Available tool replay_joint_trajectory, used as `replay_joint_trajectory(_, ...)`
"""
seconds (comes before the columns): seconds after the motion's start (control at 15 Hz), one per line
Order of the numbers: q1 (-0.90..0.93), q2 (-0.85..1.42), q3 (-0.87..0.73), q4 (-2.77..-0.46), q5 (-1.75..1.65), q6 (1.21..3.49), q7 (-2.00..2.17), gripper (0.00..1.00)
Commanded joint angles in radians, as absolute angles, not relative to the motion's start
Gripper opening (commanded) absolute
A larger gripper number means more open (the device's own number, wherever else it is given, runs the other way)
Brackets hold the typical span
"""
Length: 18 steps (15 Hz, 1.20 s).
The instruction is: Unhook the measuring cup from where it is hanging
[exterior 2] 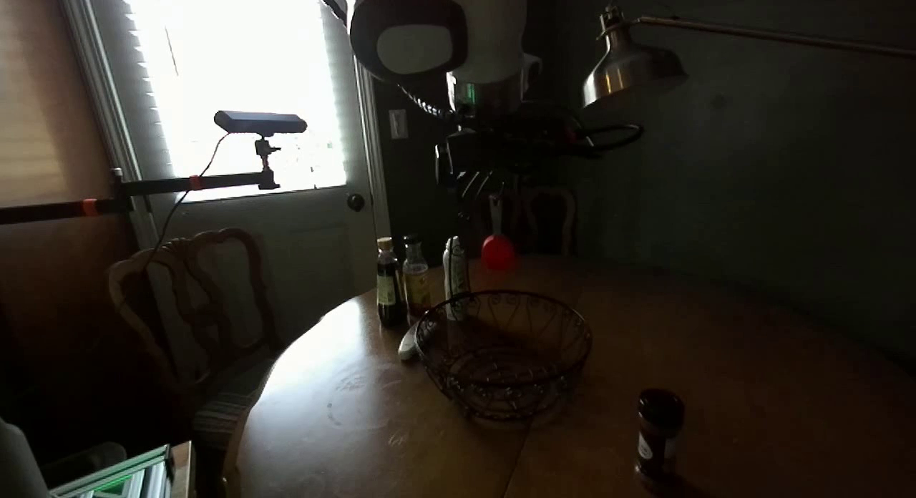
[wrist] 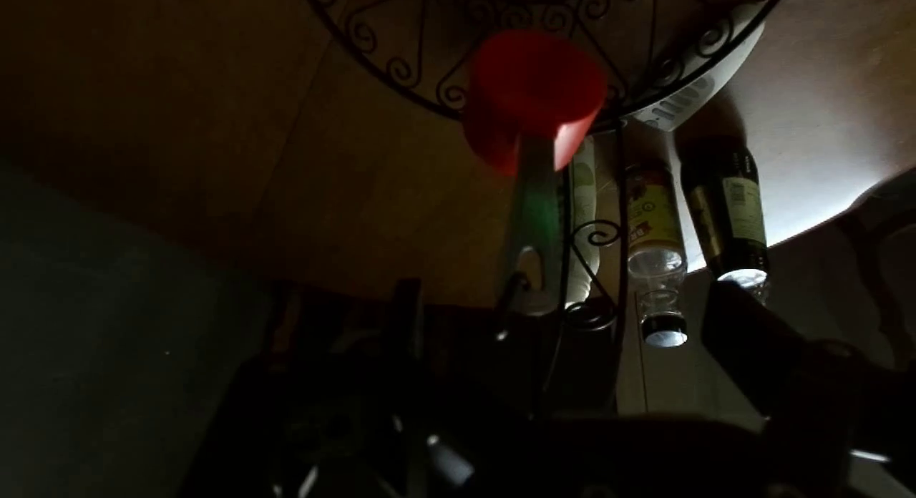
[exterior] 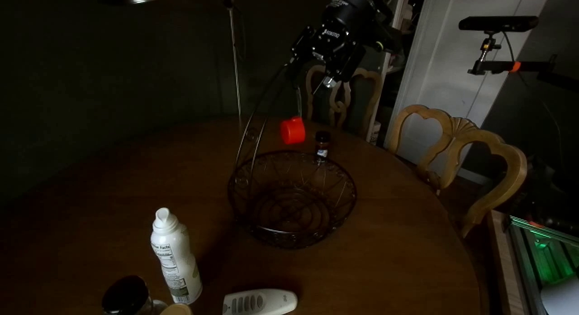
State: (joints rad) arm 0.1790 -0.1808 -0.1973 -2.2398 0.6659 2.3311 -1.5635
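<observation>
Dark wooden table (exterior: 384, 242); upper centre of the wrist view, red measuring cup (wrist: 533, 90) hanging on a hook (wrist: 507, 301); gripper (wrist: 567, 294) spread wide, holding nothing.

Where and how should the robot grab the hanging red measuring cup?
Probably by the flat handle, just below the hook, coming from above: the handle points up toward the open gripper, while the red cup hangs underneath. Gripping there should leave the top free to slip off.
</observation>
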Motion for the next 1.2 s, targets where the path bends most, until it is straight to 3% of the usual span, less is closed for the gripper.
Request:
replay_joint_trajectory(0.0,0.123,-0.149,-0.171,-2.199,0.701,2.247,-1.637,1.00)
replay_joint_trajectory(0.13,0.106,-0.143,-0.163,-2.189,0.714,2.220,-1.654,0.96)
replay_joint_trajectory(0.2,0.099,-0.140,-0.158,-2.185,0.717,2.210,-1.659,0.90)
replay_joint_trajectory(0.27,0.092,-0.139,-0.154,-2.182,0.719,2.203,-1.664,0.77)
replay_joint_trajectory(0.53,0.074,-0.130,-0.137,-2.177,0.725,2.201,-1.689,0.53)
replay_joint_trajectory(0.67,0.071,-0.126,-0.132,-2.177,0.735,2.202,-1.705,0.48)
replay_joint_trajectory(0.8,0.067,-0.121,-0.128,-2.177,0.748,2.211,-1.721,0.51)
replay_joint_trajectory(1.07,0.055,-0.115,-0.120,-2.172,0.766,2.212,-1.745,0.40)
replay_joint_trajectory(1.13,0.053,-0.113,-0.118,-2.170,0.770,2.212,-1.752,0.42)
